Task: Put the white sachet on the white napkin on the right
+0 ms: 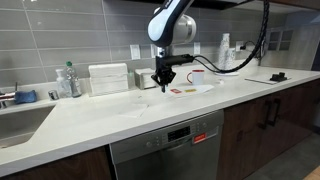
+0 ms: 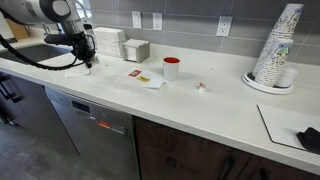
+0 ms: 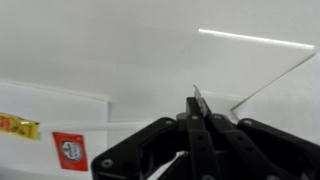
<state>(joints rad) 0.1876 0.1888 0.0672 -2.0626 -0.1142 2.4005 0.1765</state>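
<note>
Black gripper: clenched on tiny flat white sachet, edge-on for transport
Thin elongated white paper napkin: flat, well apart, ready as drop surface

In an exterior view, a white countertop is running from nine to three o'clock and catching soft overhead light. A gray tile backsplash is rising behind it at twelve o'clock, carrying white outlets. A steel dishwasher is sitting at six o'clock, dark wood cabinets are filling four o'clock, and a sink is lying at eight o'clock.
</note>
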